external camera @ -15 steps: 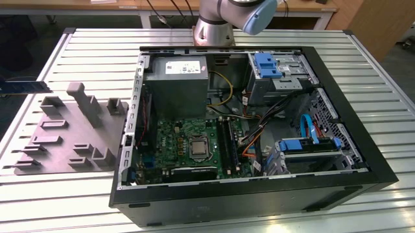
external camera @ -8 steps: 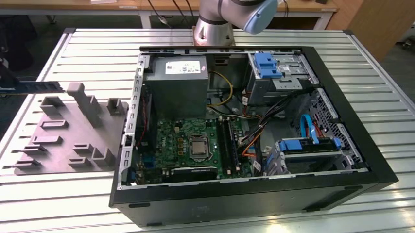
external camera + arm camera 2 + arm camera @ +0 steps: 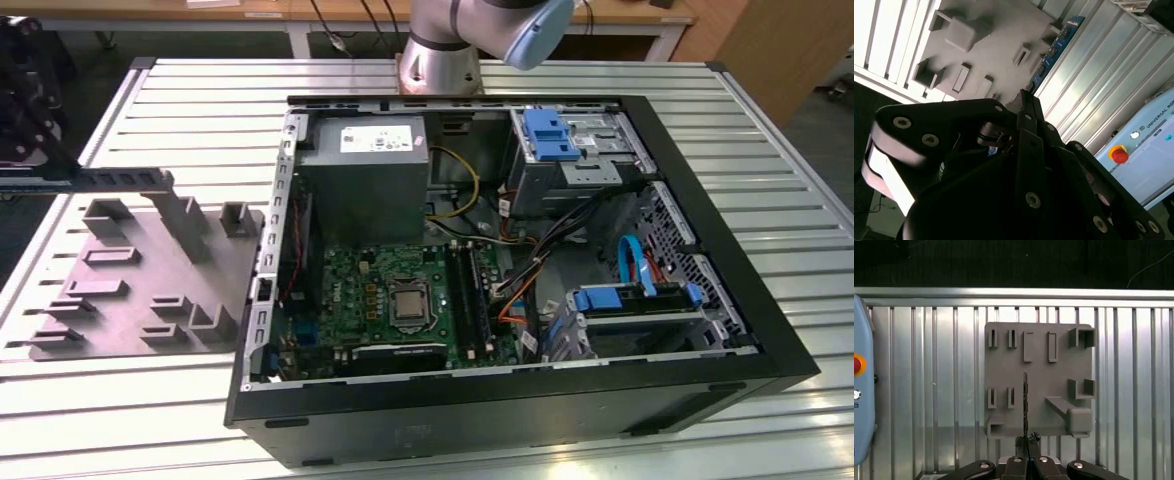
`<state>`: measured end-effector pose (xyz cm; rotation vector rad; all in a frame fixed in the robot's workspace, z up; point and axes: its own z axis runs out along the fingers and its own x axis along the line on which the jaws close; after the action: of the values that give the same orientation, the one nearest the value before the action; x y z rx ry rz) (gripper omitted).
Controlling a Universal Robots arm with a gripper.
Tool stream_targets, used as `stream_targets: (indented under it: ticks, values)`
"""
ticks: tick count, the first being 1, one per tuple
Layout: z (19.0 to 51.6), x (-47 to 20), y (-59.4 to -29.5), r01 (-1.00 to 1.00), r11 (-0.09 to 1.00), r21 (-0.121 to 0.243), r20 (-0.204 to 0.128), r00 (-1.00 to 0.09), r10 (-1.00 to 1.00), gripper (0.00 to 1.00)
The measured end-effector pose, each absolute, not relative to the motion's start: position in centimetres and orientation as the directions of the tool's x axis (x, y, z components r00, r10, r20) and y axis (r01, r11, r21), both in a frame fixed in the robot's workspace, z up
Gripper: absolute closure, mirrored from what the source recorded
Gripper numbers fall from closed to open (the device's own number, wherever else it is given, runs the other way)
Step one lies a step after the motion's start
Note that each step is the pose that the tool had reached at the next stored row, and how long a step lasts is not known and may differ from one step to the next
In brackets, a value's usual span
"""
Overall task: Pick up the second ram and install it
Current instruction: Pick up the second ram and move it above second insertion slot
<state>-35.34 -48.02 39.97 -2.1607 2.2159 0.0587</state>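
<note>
Ribbed metal counter [image 3: 134, 420], slatted and silver-grey. At the exterior view's left lies the grey holder tray [image 3: 140, 265], studded with raised blocks and slots. The black gripper [image 3: 1026, 441] hangs above it, its fingers closed together on the second ram [image 3: 1058, 47]. In the second wrist view the ram is a thin blue strip reaching out from the fingertips. In the first wrist view it shows edge-on over the tray's middle, well apart from the case. At centre an open black computer case [image 3: 534, 410] lies on its side. It holds a grey power supply box [image 3: 360, 190] at the far end and a green motherboard [image 3: 387, 300] nearer. At the exterior view's right are a blue-tabbed drive cage [image 3: 574, 140] and blue cables [image 3: 638, 265].
</note>
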Motion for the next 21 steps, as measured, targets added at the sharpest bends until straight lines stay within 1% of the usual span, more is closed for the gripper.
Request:
stream_targets:
  ticks: [21]
  values:
    - [40.0,-25.8,-48.2,-1.0,0.025,0.014,-0.059,-0.026,-0.998,0.89]
